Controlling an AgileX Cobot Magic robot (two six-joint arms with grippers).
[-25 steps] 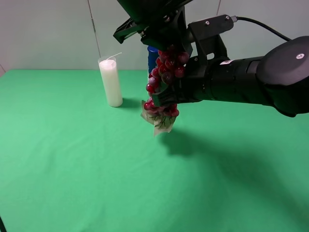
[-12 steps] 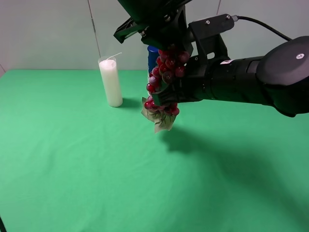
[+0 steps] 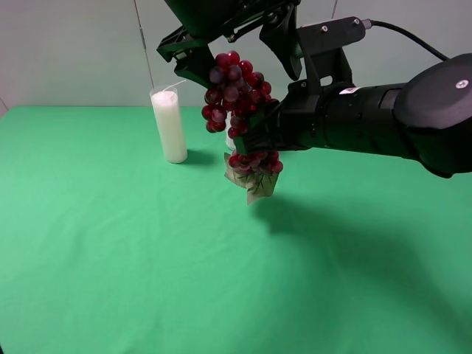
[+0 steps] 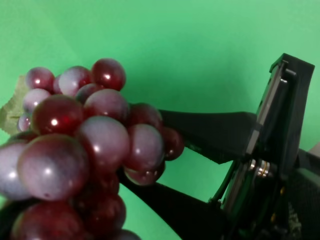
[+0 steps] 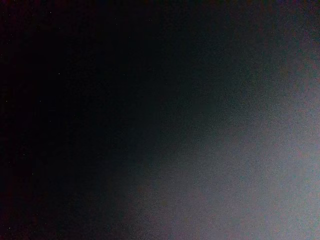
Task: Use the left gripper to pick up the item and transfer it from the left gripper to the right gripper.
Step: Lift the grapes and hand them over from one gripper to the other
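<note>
Grape bunch (image 3: 236,96) hangs in the air above the worktop (image 3: 110,258), leaf (image 3: 256,184) end down. We read the fingers first. The right gripper (image 3: 254,140) has its fingers closed on the lower part of the bunch, just above the leaf; its wrist view is dark and confirms nothing. The left gripper (image 3: 247,80) stands with its fingers (image 4: 210,132) spread wide to either side of the upper part; we cannot tell whether either one touches a grape. We judge the bunch light, soft and jointed, so the free upper length can flop about the grip. The berries look smooth and round, and fingers may slide between them. We recommend holding across the cluster, not the leaf. A clear cup with white contents and a straw stands well apart on the worktop.
</note>
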